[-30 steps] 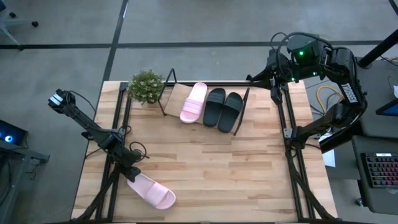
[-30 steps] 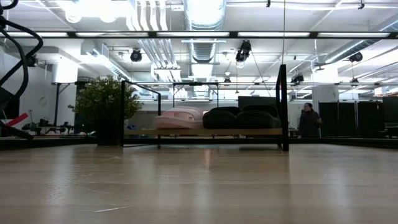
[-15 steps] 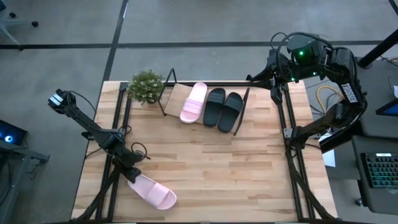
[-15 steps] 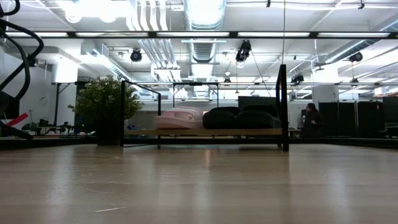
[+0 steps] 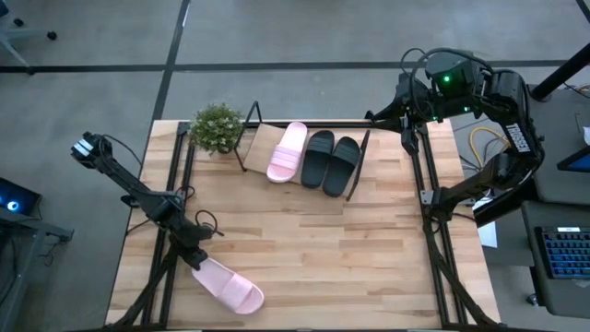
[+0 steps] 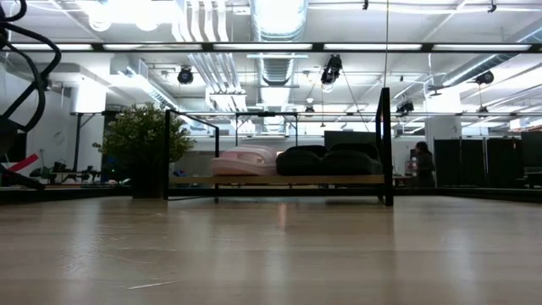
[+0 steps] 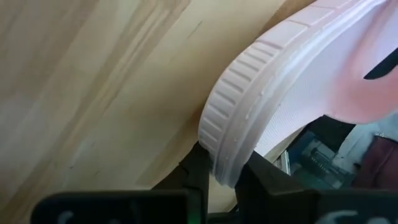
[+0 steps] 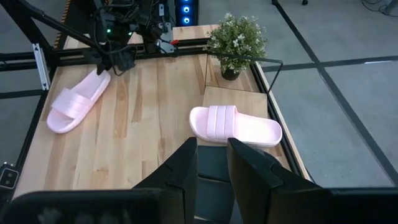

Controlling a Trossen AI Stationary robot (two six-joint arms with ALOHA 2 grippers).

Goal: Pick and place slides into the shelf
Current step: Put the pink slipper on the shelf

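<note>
- Left gripper [image 7: 222, 180]: fingers clamped on the ribbed sole edge of the loose pink slide [image 5: 228, 286], low left of the high view, near the table's [image 5: 304, 249] front edge.
- Right gripper [image 8: 211, 163]: parked high at the upper right of the high view, above the shelf's right end; fingers set narrow, nothing seen between them.
- Shelf [image 5: 261, 140] at top centre: second pink slide [image 5: 287, 151] and the black pair [image 5: 331, 161] are laid on it side by side.
- Potted plant [image 5: 217, 127] is set just left of the shelf.
</note>
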